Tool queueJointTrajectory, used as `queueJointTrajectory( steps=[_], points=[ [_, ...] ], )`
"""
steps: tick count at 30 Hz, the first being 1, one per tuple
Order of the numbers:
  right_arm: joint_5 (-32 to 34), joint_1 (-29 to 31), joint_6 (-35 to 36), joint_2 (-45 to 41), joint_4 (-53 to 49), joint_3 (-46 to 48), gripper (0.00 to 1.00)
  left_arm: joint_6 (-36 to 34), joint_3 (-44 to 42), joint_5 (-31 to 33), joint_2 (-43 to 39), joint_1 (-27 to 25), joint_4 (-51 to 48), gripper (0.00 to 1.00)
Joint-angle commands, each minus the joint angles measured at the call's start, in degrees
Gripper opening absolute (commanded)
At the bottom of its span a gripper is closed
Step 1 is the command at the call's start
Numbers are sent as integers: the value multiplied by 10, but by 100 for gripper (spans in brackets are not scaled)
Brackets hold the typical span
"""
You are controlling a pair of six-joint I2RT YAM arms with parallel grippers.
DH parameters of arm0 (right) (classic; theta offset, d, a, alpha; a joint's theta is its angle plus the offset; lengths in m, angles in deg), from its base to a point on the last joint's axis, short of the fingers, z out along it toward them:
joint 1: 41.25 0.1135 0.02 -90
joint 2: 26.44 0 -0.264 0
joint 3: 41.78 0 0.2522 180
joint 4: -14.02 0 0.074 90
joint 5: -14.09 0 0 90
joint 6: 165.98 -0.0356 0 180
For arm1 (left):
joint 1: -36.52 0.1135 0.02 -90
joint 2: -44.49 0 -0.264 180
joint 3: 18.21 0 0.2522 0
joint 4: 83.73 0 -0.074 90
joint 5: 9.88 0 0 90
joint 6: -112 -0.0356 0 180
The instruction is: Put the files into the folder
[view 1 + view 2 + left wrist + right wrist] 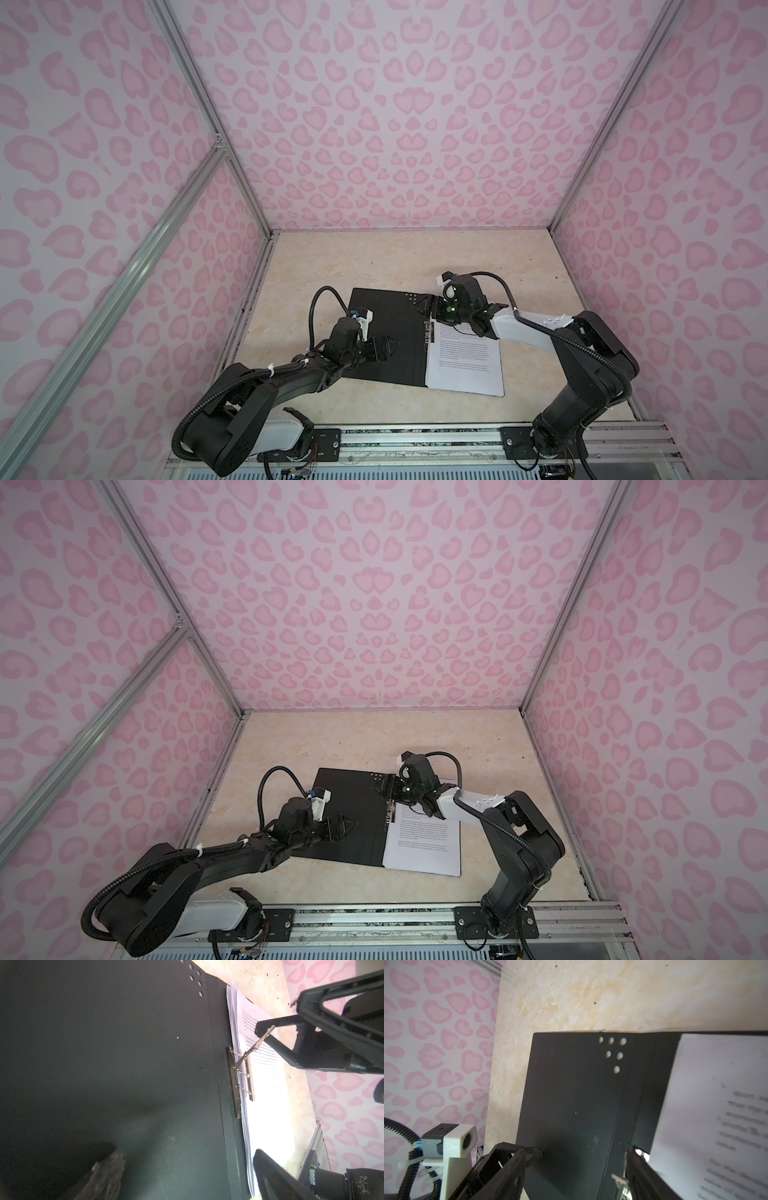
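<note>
The black folder (386,332) (353,808) lies open on the table. The white printed files (465,365) (424,845) rest on its right half, under the metal clip (239,1076) at the spine. The clip's lever (255,1047) stands raised. My right gripper (424,307) (585,1153) is open at the far end of the spine, and the lever tip sits between its fingers (257,1029) untouched by either pad. My left gripper (392,345) (182,1167) hovers open over the bare left flap (124,1064), holding nothing.
The beige marble table (374,257) is walled in by pink patterned panels on three sides. An aluminium rail (415,432) carrying both arm bases runs along the front edge. Several punched holes (612,1053) mark the flap's far corner.
</note>
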Motion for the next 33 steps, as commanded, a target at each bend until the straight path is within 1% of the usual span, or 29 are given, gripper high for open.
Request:
queueJointTrajectory(
  steps=[1, 5, 8, 11, 14, 16, 19, 21, 24, 27, 28, 29, 31, 32, 33],
  points=[
    [-27, 13, 17, 2, 25, 0, 73, 1, -2, 21, 6, 1, -86, 99],
    [-40, 30, -3, -12, 46, 23, 70, 1, 0, 19, 10, 0, -84, 99],
    [-34, 41, -18, -37, 56, 50, 68, 1, 0, 20, 9, 1, -84, 99],
    [-18, 53, -28, -60, 39, 66, 68, 1, 1, 18, 11, 1, -84, 99],
    [-18, 57, -45, -76, 45, 85, 67, 1, 0, 18, 8, 1, -84, 99],
    [-6, 57, -33, -91, 18, 77, 67, 1, 0, 18, 8, 1, -84, 99],
    [26, 58, -5, -117, -44, 50, 68, 1, 0, 18, 8, 1, -84, 99],
    [66, 59, -8, -138, -86, 37, 68, 1, 0, 18, 9, 1, -84, 99],
    [115, 58, -54, -181, -98, 56, 68, 1, 0, 18, 6, 1, -86, 99],
    [163, 60, -117, -231, -118, 85, 63, 1, -1, 20, 4, 1, -87, 99],
    [182, 65, -122, -245, -129, 89, 61, 0, -1, 20, 3, 1, -88, 99],
    [210, 77, -103, -260, -156, 81, 62, 1, -1, 19, 2, 1, -88, 99],
    [277, 102, -50, -266, -241, 41, 64, 1, -1, 15, 2, 1, -86, 99],
    [279, 105, -30, -259, -273, 23, 64, 1, -2, 14, 1, 1, -85, 99],
    [263, 104, -11, -248, -292, 8, 63, 1, -2, 14, 2, 1, -85, 99]
  ],
)
